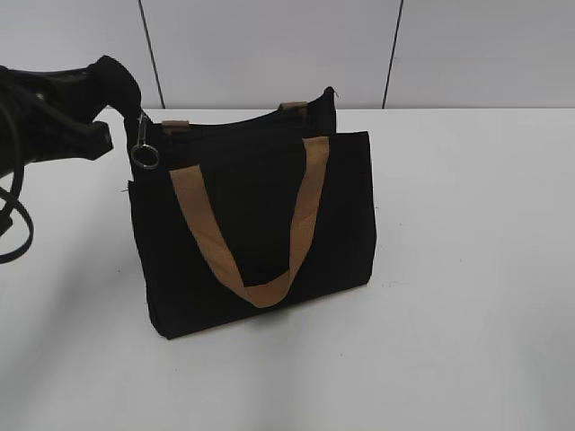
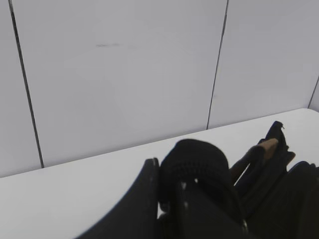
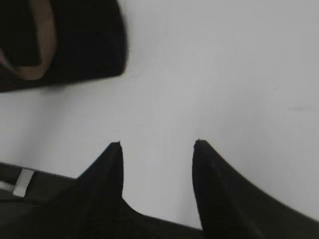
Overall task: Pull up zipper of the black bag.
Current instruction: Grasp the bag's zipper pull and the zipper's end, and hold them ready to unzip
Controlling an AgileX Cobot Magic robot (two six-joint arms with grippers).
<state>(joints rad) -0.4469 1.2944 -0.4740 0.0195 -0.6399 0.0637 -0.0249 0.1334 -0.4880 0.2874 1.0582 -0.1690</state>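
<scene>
The black bag point(image 1: 256, 224) stands upright on the white table, with a tan handle point(image 1: 260, 233) hanging down its front. The zipper's silver pull and ring point(image 1: 145, 151) hang at the bag's top left corner. The zip line point(image 1: 234, 121) runs along the top edge to the right. My left gripper point(image 1: 106, 103) is at that corner. In the left wrist view it point(image 2: 167, 174) is shut on a black fabric end tab point(image 2: 194, 154) of the bag. My right gripper point(image 3: 157, 144) is open and empty over bare table, with a bag corner point(image 3: 84, 45) at upper left. It is outside the exterior view.
A white panelled wall point(image 1: 269, 45) stands close behind the bag. The left arm and its black cables point(image 1: 18, 206) fill the left edge. White table point(image 1: 467, 269) stretches to the right of the bag and in front of it.
</scene>
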